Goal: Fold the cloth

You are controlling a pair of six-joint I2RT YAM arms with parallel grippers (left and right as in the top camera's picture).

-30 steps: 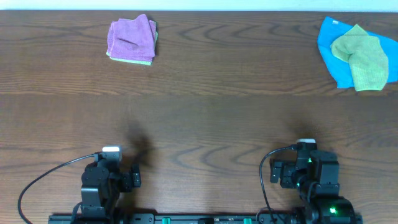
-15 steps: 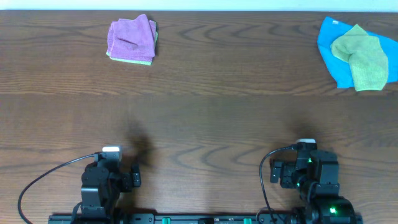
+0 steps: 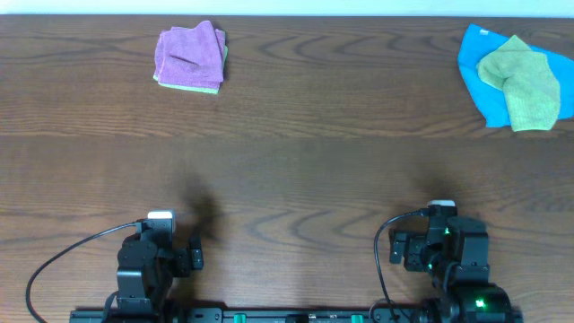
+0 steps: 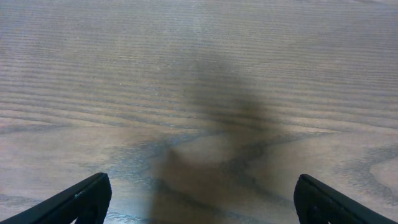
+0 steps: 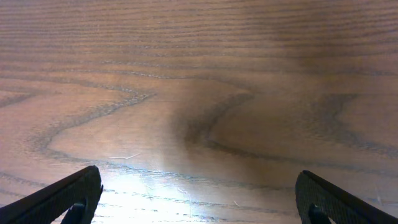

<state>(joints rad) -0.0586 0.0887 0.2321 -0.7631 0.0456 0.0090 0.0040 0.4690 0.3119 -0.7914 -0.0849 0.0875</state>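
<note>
I am looking at the soft square purple-lilac microfibre cloth (image 3: 189, 56), which is lying at the far left of the dark wood-grain tabletop (image 3: 296, 161), gathered into a compact squarish pile with its layers showing. It is sitting on a pale green cloth (image 3: 212, 88), whose edge is peeking out along its near and right sides. At the far right, a lime-green cloth (image 3: 525, 85) is lying crumpled on a bright blue cloth (image 3: 473, 67). The left arm (image 3: 148, 260) and the right arm (image 3: 453, 256) are sitting at the near edge, well apart from every cloth. The left fingers (image 4: 87, 194) are standing wide, with only bare wood and a shadow (image 4: 217, 106) between them. The right fingers (image 5: 74, 190) are standing wide too, holding nothing.
</note>
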